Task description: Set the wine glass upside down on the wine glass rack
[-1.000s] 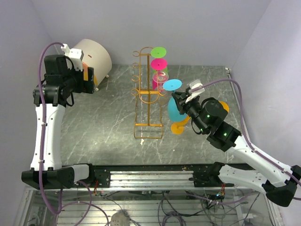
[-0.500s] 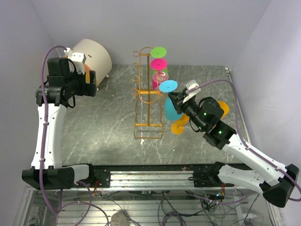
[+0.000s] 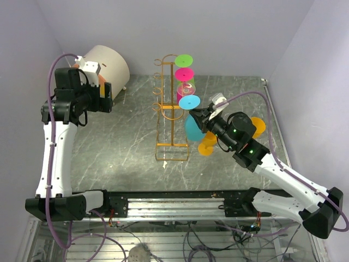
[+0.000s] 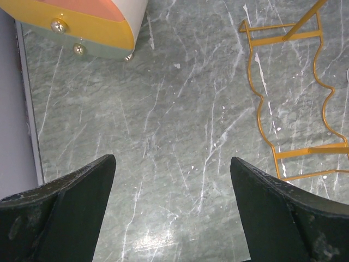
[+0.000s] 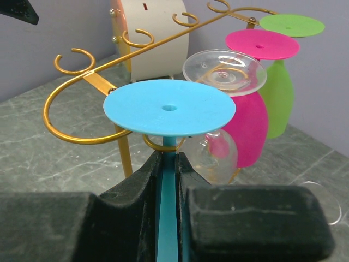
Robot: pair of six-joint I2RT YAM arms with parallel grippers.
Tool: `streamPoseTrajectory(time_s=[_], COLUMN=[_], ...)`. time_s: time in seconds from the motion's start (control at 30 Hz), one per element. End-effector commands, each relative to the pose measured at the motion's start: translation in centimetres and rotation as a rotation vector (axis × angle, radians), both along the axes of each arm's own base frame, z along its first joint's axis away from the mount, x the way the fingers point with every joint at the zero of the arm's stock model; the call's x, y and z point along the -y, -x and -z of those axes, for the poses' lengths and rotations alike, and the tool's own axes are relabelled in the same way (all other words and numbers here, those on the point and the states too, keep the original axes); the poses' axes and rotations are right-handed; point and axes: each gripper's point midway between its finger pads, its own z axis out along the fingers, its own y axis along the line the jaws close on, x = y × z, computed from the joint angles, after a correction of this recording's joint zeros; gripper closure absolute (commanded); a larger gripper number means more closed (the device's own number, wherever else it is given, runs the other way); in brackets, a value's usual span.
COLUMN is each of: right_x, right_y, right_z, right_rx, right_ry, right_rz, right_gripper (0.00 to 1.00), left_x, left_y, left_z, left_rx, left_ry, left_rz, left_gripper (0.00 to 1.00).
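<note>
Table (image 3: 120,142): grey veined marble, carrying all that follows.

Drum (image 3: 109,65): cream, round, at the far left corner; an orange panel with two brass studs shows on it in my left wrist view.

Wine glass rack (image 3: 173,112): golden wire, upright at the table's middle, with ring hooks down both sides and a rectangular base on the marble.

Wine glass (image 5: 169,107): blue, inverted with its foot on top, held off the table just right of the rack's near end. Its flat foot sits above the nearest right-hand ring hook. I cannot tell whether the stem touches that hook.

Pink glass (image 5: 256,114), green glass (image 5: 281,103) and clear glass (image 5: 223,68): all hung foot-up on the rack's right side, farther back.

Orange glass (image 3: 206,147): on the table right of the rack's base, partly behind my right arm.

My right gripper (image 5: 166,164): fingers pinched on the blue stem just below the foot.

My left gripper (image 4: 172,180): fingers spread wide, holding nothing, raised above the marble left of the rack.
</note>
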Motion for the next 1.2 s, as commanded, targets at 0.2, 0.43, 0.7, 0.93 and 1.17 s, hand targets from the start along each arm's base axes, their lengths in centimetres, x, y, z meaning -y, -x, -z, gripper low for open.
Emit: streamPoseTrajectory(time_s=[0.2, 0.43, 0.7, 0.93, 1.17], right_x=[-0.6, 0.7, 3.1, 12.8, 20.7], right_y=[-0.1, 0.4, 1.9, 2.6, 1.9], right_z=[1.0, 1.2, 2.7, 2.2, -0.2], right_rx=[-0.053, -0.079, -0.21, -0.339, -0.327], right_ry=[-0.022, -0.031, 0.033, -0.113, -0.121], right_rz=[-0.017, 0.024, 0.08, 0.548, 1.031], right_gripper=[0.9, 0.44, 0.15, 0.08, 0.03], left_x=[0.5, 0.7, 0.0, 1.6, 1.9], left_y=[0.2, 0.7, 0.5, -0.1, -0.7], left_z=[-0.7, -0.7, -0.8, -0.6, -1.0], left_rx=[0.036, 0.043, 0.048, 0.031, 0.033], left_ry=[0.02, 0.024, -0.027, -0.044, -0.036], left_rz=[0.032, 0.038, -0.004, 0.031, 0.042], left_gripper=[0.03, 0.03, 0.03, 0.03, 0.03])
